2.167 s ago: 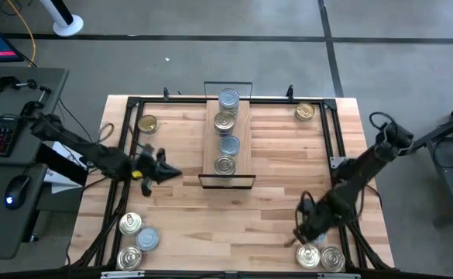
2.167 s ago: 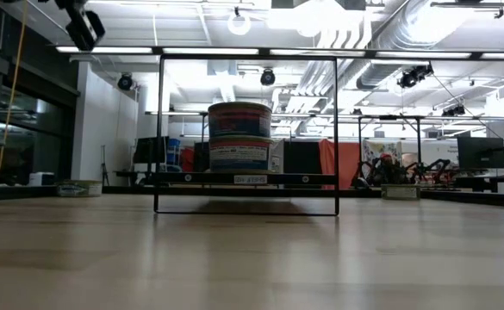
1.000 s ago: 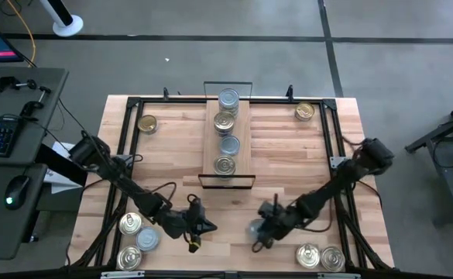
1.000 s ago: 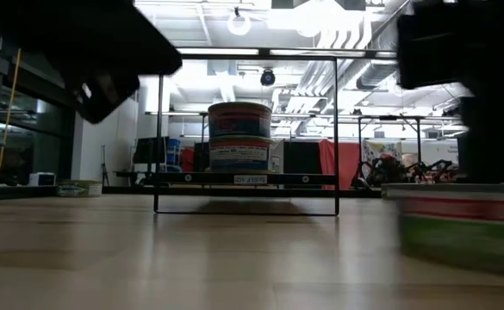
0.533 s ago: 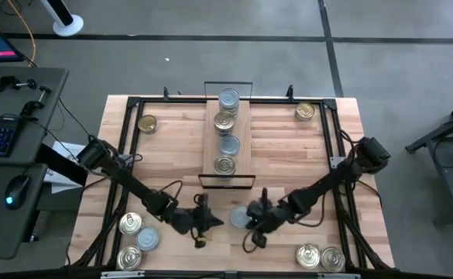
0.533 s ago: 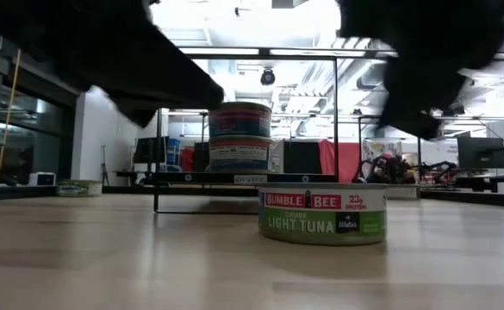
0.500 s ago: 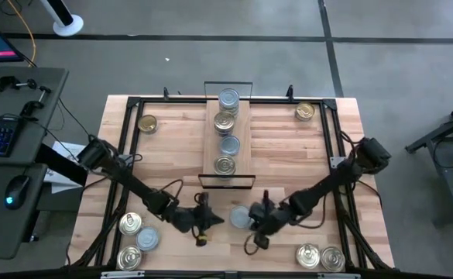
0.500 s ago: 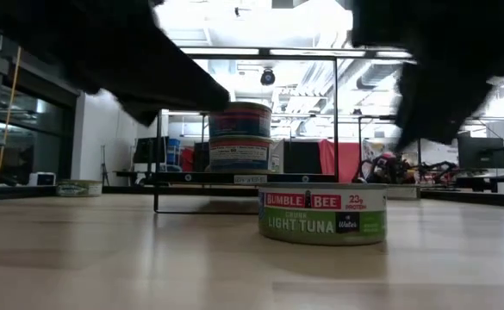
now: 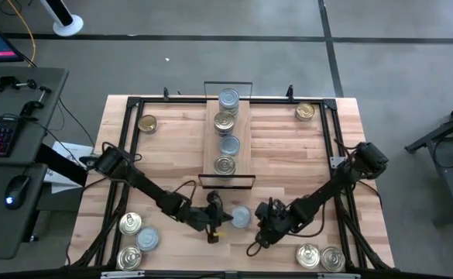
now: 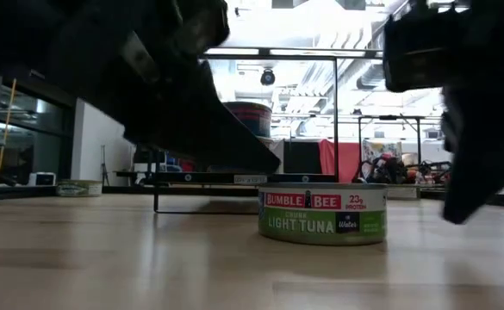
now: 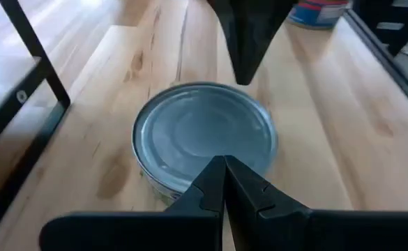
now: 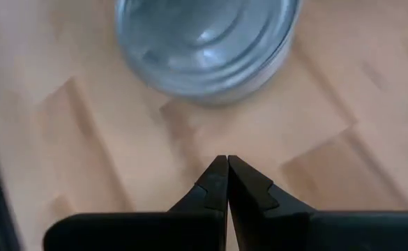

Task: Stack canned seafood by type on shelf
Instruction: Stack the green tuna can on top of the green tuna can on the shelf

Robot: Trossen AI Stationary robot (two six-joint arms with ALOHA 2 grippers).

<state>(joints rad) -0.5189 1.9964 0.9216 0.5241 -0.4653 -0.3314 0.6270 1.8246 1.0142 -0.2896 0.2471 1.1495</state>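
I have both end effectors clenched empty, left end effector and right end effector flanking the silver-topped tin; open wide before grasping squarely.

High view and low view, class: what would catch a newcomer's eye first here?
A silver-topped Bumble Bee tuna tin stands alone near the table's front, with the left gripper and right gripper flanking it, jaws shut. Behind it, four tin stacks line the shelf.
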